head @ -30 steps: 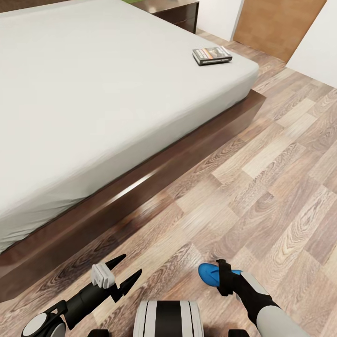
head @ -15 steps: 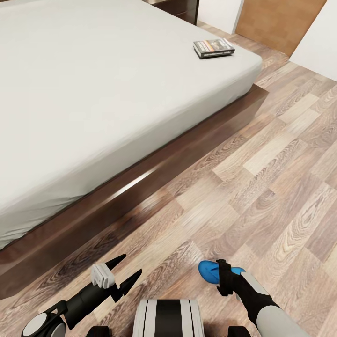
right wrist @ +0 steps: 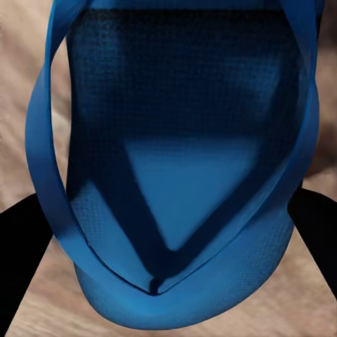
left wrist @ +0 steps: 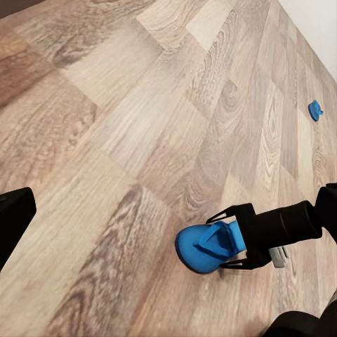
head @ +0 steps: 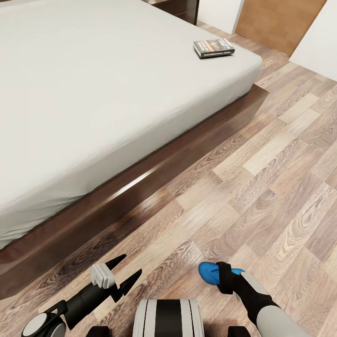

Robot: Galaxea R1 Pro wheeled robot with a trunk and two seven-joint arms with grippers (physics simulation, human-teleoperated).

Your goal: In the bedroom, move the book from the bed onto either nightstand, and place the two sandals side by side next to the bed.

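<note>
Our right gripper [head: 223, 277] is clamped on one blue sandal [head: 209, 273], most of which is hidden behind the fingers in our head view, though the right wrist view shows its strap side [right wrist: 175, 182] close up between the dark fingers; the second sandal [left wrist: 315, 110] is a small blue speck far off on the wood floor [head: 262, 178], too small to make out. Our left gripper [head: 125, 270] hangs with its fingers apart, holding nothing, near the bed [head: 93, 93] frame. The book [head: 213, 47] lies at the mattress's far right corner, the nightstand [head: 180, 8] is cut off by the picture's top edge, and we see only our right gripper's fingers closed in slightly since half a second ago.
</note>
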